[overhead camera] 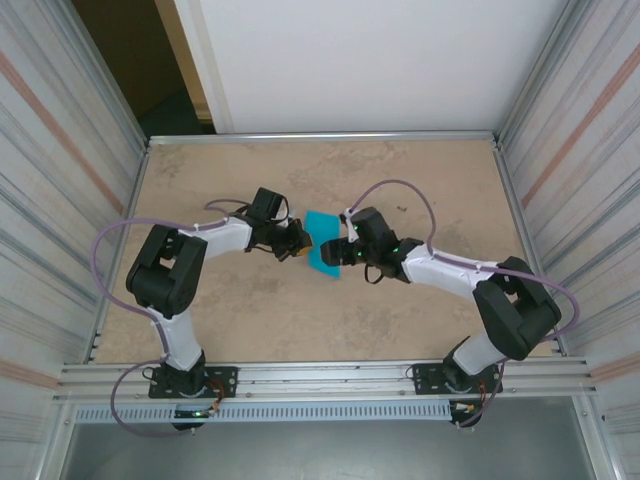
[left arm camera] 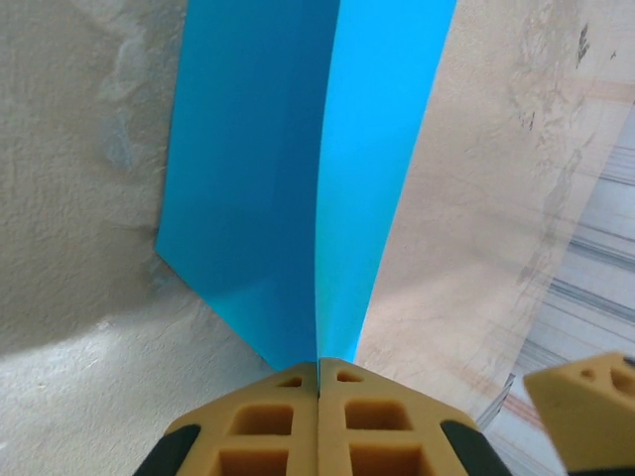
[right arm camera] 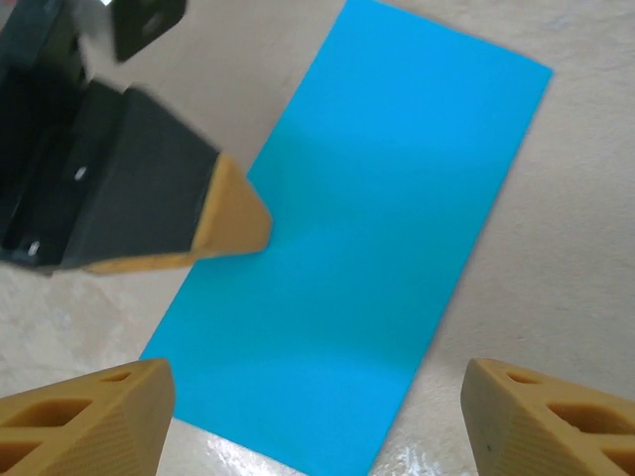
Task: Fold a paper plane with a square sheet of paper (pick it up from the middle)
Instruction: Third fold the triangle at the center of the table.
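sheet (overhead camera: 323, 252): one, folded; left hand (left arm camera: 317, 363) clamped on it; right hand (right arm camera: 314, 385) apart

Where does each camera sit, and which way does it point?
Top: fixed above and behind, looking down on the table; left arm and right arm meet at the paper.
Left wrist: rides that wrist, looking along the left fingers, shut on the paper's fold.
Right wrist: rides that wrist, looking down past the open right fingers onto the paper.
Shared: both wrist views show the paper; the right one also catches a left finger.
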Available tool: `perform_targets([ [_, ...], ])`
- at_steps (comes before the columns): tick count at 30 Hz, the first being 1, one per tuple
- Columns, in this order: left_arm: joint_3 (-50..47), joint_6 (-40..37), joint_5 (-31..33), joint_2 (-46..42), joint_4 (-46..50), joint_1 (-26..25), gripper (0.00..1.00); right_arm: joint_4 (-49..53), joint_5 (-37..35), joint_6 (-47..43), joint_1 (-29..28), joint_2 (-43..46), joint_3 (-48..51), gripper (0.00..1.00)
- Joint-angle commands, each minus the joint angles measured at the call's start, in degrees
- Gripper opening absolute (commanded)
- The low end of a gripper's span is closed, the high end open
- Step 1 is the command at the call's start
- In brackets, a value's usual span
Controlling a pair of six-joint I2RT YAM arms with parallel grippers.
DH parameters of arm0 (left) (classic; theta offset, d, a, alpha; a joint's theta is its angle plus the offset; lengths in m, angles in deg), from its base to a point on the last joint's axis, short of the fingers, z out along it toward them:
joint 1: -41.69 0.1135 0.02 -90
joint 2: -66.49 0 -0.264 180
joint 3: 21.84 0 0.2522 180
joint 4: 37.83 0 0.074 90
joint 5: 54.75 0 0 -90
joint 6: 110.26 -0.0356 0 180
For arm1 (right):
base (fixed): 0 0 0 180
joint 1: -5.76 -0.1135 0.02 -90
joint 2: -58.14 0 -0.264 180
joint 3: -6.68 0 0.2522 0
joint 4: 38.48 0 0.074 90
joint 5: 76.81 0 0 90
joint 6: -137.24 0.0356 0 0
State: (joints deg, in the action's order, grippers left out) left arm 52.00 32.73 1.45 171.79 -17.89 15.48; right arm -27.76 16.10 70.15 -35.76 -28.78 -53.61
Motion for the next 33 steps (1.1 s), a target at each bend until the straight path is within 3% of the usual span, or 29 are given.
perform_targets([
  [1,-0.8,3.1,0.5,-2.3,-1.5,0.5,0.01,-8.0,-8.4,-8.4,-2.7,1.1,3.2,0.76],
  [6,-0.3,3.1,0.4,-2.2,-0.3,0.6,0.01,-18.6,-6.8,-16.9,-6.0,-0.4,7.8,0.78],
  [16,0.4,3.0,-0.4,-1.5,0.7,0.7,0.01,-23.1,-6.7,-27.5,-8.8,-6.3,8.2,0.79],
  [23,0.4,2.3,-0.8,-1.5,1.8,0.7,0.02,-23.4,-8.9,-32.8,-8.6,-8.5,7.7,0.67],
  [33,0.1,2.1,-0.8,-1.3,1.9,0.7,0.02,-24.7,-8.9,-31.7,-7.8,-5.0,8.5,0.58],
])
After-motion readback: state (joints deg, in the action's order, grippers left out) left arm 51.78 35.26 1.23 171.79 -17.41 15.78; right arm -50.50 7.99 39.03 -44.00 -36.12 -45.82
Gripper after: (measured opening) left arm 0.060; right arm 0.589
